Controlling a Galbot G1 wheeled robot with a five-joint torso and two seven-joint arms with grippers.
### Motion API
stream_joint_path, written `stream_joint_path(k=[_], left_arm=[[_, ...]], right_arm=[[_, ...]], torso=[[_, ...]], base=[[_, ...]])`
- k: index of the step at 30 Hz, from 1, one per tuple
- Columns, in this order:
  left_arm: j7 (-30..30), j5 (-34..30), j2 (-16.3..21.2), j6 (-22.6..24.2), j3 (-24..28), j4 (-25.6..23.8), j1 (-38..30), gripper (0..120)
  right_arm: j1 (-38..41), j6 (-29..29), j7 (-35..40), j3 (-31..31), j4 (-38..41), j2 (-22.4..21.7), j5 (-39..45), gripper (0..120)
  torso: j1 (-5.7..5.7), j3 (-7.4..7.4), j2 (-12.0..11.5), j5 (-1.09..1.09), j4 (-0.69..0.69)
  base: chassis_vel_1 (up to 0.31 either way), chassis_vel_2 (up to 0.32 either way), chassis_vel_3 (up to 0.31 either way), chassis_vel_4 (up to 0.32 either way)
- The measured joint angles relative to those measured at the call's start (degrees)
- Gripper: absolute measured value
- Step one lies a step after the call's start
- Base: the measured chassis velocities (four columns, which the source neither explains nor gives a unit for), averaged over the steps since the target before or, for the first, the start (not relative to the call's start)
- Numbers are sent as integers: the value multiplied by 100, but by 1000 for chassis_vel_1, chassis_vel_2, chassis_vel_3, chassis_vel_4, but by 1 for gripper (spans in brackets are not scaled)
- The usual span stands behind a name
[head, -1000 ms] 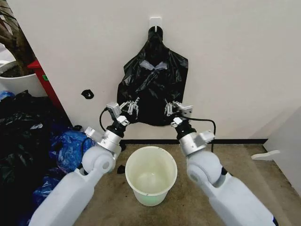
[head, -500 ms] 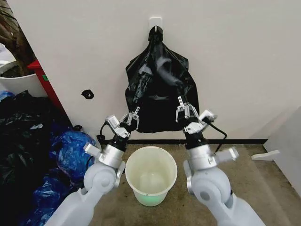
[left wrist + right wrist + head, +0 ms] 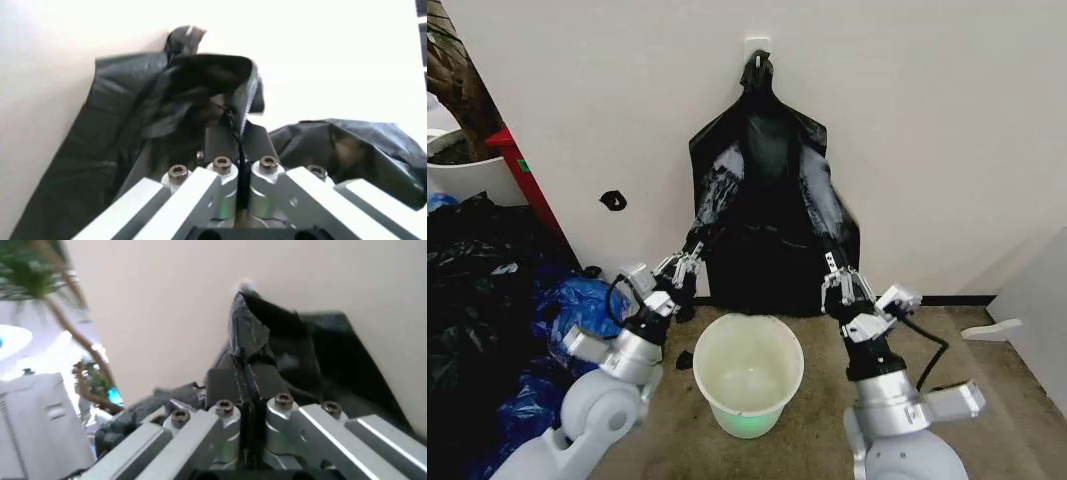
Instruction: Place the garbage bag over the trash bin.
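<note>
Claws, left (image 3: 685, 268) and right (image 3: 839, 285), clamp garbage bag (image 3: 767, 190) above trash bin (image 3: 747, 372).

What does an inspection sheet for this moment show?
Surface: brown floor, bare by the bin.
Job's things: crinkled black plastic garbage bag hangs from white wall hook; round white plastic trash bin below, unlined.
Clutter: heap of black and blue bags.
Grippers: left claw and right claw each shut on the bag's side.
Cables: black cable at right arm.
Surroundings: white wall, potted plant.
</note>
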Motion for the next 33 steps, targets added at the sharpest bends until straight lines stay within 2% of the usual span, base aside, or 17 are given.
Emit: stream_joint_path(k=[9, 20, 29, 33], left_arm=[[110, -143, 143, -80, -204, -235, 56, 0], [251, 42, 139, -67, -130, -154, -16, 0], [432, 541, -126, -148, 247, 213, -54, 0], [486, 565, -299, -157, 417, 406, -129, 0]], right_arm=[[23, 220, -475, 75, -184, 126, -777, 0], [126, 224, -455, 53, -599, 279, -795, 0], [283, 146, -105, -57, -1317, 306, -527, 0], [417, 96, 136, -101, -1757, 279, -415, 0]], torso=[[0, 1, 0, 0, -2], [0, 1, 0, 0, -1], [0, 1, 0, 0, -1], [0, 1, 0, 1, -1]], base=[[0, 0, 0, 0], [0, 0, 0, 0], [0, 0, 0, 0], [0, 0, 0, 0]])
